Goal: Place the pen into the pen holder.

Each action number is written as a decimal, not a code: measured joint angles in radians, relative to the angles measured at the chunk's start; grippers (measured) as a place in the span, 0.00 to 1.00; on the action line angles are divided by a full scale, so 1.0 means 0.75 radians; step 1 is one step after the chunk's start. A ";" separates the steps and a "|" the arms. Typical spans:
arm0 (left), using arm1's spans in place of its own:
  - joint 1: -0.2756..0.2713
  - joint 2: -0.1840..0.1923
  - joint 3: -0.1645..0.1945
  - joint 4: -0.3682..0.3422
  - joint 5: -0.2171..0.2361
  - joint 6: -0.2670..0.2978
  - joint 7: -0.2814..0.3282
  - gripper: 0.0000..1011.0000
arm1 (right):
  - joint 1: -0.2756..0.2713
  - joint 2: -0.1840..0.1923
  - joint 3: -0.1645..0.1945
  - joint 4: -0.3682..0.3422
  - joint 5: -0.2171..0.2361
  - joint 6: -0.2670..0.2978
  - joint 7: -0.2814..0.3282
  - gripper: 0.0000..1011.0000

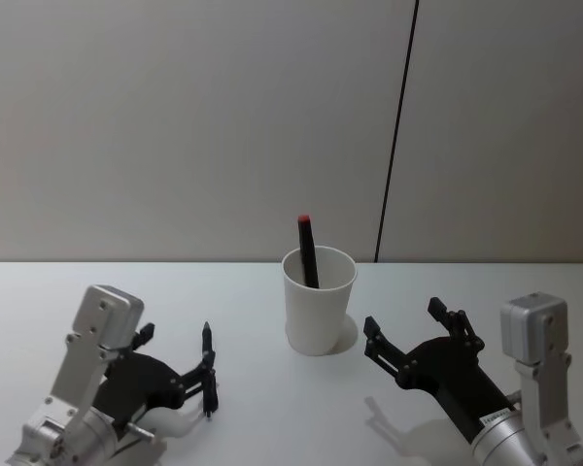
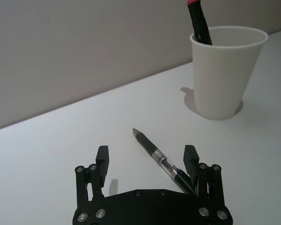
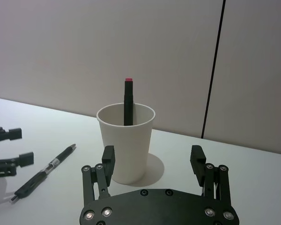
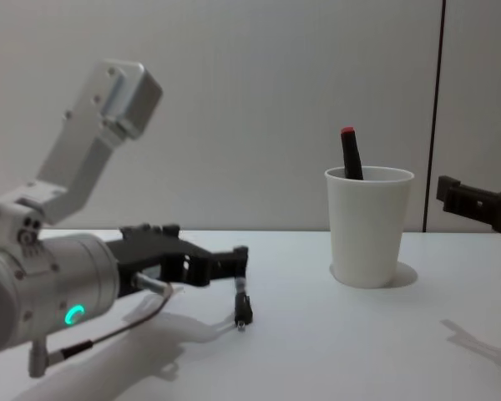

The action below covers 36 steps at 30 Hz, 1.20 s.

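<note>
A black pen [image 1: 208, 374] with a clear barrel lies flat on the white table, left of the pen holder [image 1: 318, 311]. The holder is a white paper cup with a black, red-tipped marker [image 1: 307, 250] standing in it. My left gripper [image 1: 180, 351] is low over the table and open. In the left wrist view the pen [image 2: 161, 161] lies between the fingers, its rear end right beside one finger [image 2: 191, 157]. My right gripper [image 1: 403, 318] hovers open to the right of the cup, empty, facing the pen holder [image 3: 126, 150].
The table [image 1: 272, 417] is plain white. It ends at a grey wall with a dark vertical seam [image 1: 396, 126] behind the cup.
</note>
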 joint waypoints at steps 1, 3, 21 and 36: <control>-0.008 -0.005 0.007 0.014 0.000 0.013 -0.008 0.99 | 0.000 0.000 0.000 0.000 0.000 0.000 0.000 0.99; -0.016 -0.010 0.014 0.028 0.000 0.025 -0.017 0.99 | 0.000 0.000 0.000 0.000 0.000 0.000 0.000 0.99; -0.130 -0.053 0.102 0.159 0.059 0.142 -0.097 0.99 | 0.000 0.000 0.000 0.000 0.000 0.000 0.000 0.99; -0.153 -0.072 0.101 0.184 0.069 0.183 -0.127 0.99 | 0.000 0.000 0.000 0.000 0.000 0.000 0.000 0.99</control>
